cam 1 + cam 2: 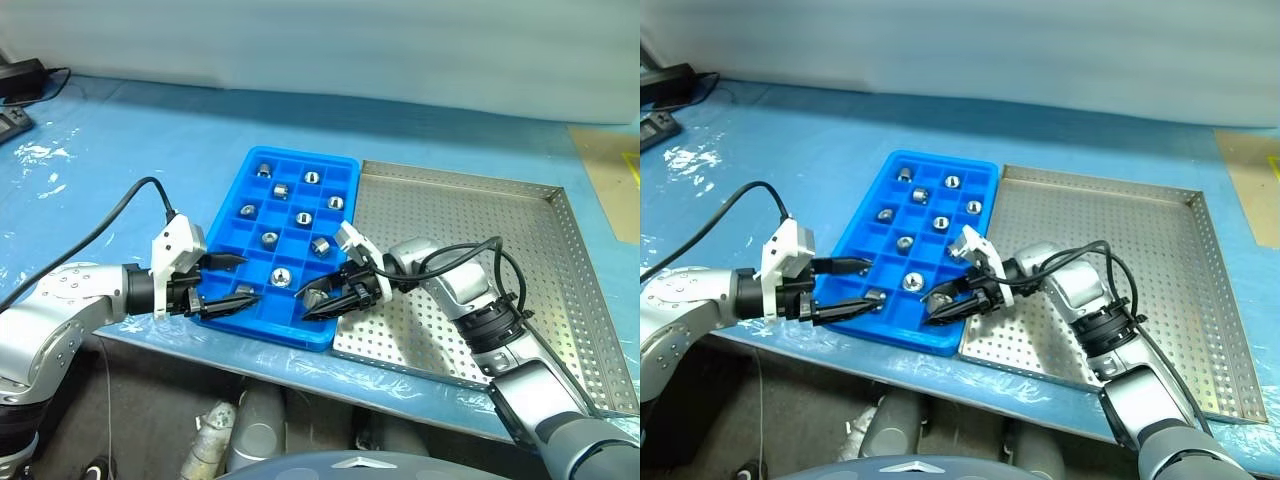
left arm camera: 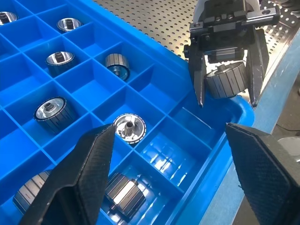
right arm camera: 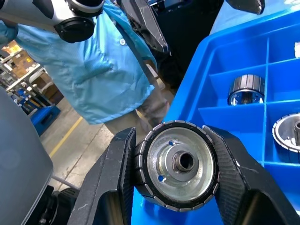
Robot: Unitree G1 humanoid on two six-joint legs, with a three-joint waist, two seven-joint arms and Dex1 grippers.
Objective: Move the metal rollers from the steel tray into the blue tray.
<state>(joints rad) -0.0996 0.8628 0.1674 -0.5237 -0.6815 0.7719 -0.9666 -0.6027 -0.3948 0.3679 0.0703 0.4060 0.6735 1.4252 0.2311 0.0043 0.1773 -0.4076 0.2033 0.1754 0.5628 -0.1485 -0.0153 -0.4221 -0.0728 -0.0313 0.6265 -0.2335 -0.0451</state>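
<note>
One metal roller [image 3: 180,164] clamped between right fingers [image 3: 243,178], seemingly above blue tray [image 1: 262,325]

No legible text, labels, brand marks, numbers or signs were found on any surface in these views.

Head views look down from above; wrist views sit close over the blue tray [image 2: 154,61]

Factory floor: marked aisle [image 3: 65,136], racking [image 3: 18,65]
</note>
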